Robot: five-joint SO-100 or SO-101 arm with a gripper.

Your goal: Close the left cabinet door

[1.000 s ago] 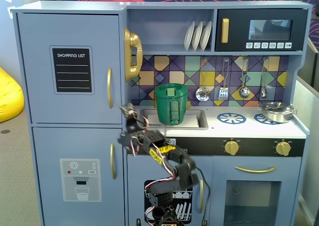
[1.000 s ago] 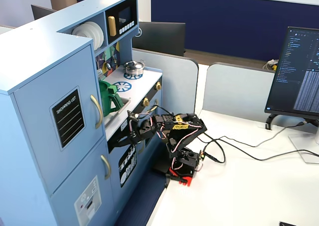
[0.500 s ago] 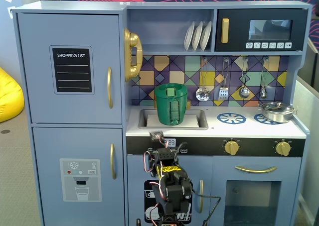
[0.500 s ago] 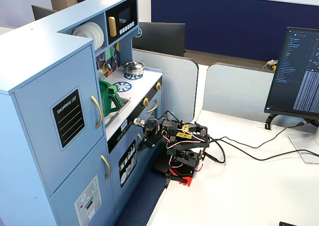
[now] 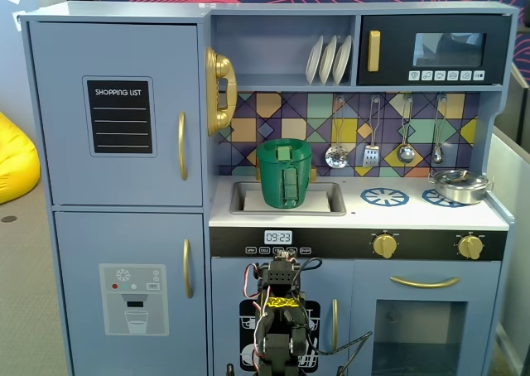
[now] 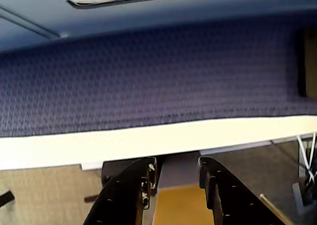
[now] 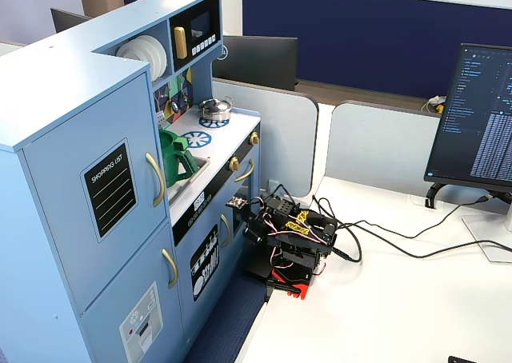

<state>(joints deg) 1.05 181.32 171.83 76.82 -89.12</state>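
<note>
Jaws (image 6: 176, 185) stand a little apart in the wrist view, holding nothing, with your arm (image 5: 280, 318) folded low before the toy kitchen. Up and to the left of them in a fixed view sits the left cabinet door (image 5: 116, 115), long axis upright, its gold handle (image 5: 182, 146) on the edge nearer you; it looks flush already. Right of the arm, the white surface (image 7: 384, 299) carries loose cables (image 7: 384, 243) and a monitor (image 7: 480, 115), so swing wide room is limited there.

"SHOPPING LIST" on left cabinet door (image 5: 116, 115), clock (image 5: 278, 238) "09:23"
</note>
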